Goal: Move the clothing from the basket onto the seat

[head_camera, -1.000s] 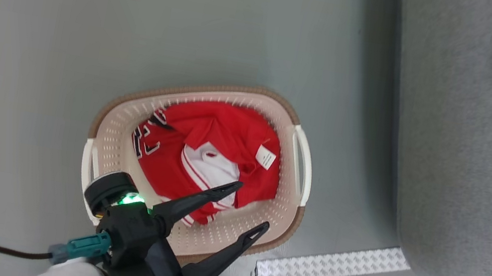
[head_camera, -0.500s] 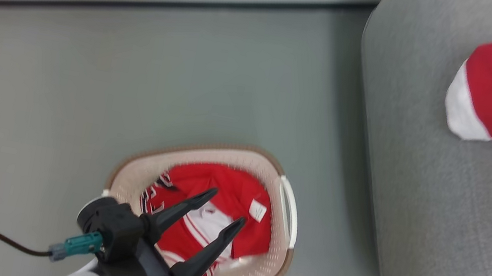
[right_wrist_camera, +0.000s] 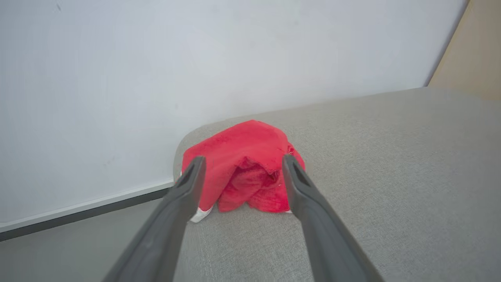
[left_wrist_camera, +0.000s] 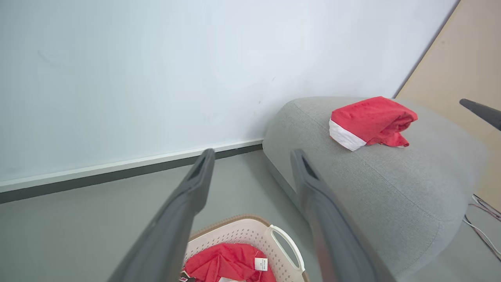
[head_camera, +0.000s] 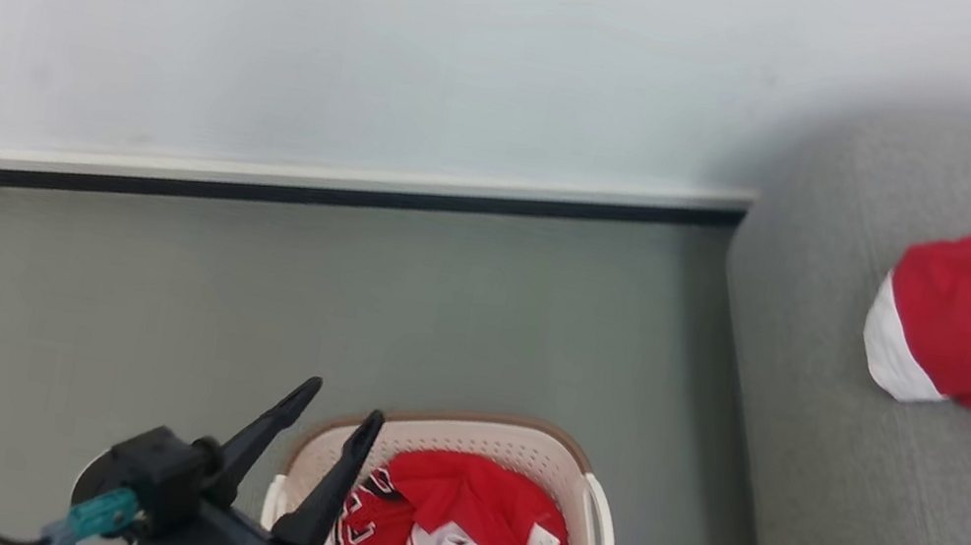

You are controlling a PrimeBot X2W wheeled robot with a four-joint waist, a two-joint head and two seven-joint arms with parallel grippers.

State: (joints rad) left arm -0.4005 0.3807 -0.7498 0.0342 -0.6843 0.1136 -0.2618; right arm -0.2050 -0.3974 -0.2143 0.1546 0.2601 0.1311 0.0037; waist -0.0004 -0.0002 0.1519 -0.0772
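Left tool (head_camera: pixel 344 399): two long dark fingers spread apart, nothing between them. It is held above the grey floor (head_camera: pixel 459 308), tips aimed toward the pale wall (head_camera: pixel 386 45). A dark cable with a teal connector (head_camera: pixel 93 515) runs off its wrist to the left.

In the head view the fingers overlap the left rim of the cream-white oval perforated plastic laundry basket (head_camera: pixel 517 434), which has a brown band round its rim and a slot handle at the sofa end. In the left wrist view the basket sits low between the two fingers. It stands on the floor near the sofa, with a strip of floor between them.

In the basket lies a crumpled bright red soft fabric garment (head_camera: pixel 459 508). It has a white striped panel, dark lettering at its left edge and a small white tag (head_camera: pixel 543 543) facing up.

Right tool (right_wrist_camera: pixel 244 158): fingers spread likewise, empty. It hangs over the large light grey woven-fabric sofa (right_wrist_camera: pixel 391 156), tips framing a second bright red garment with a white band (right_wrist_camera: pixel 238 149). The tips look clear of it. That garment lies bunched on the sofa's top surface, toward the end nearer the basket.

A white skirting board with a dark strip (head_camera: pixel 312 182) runs along the foot of the wall.
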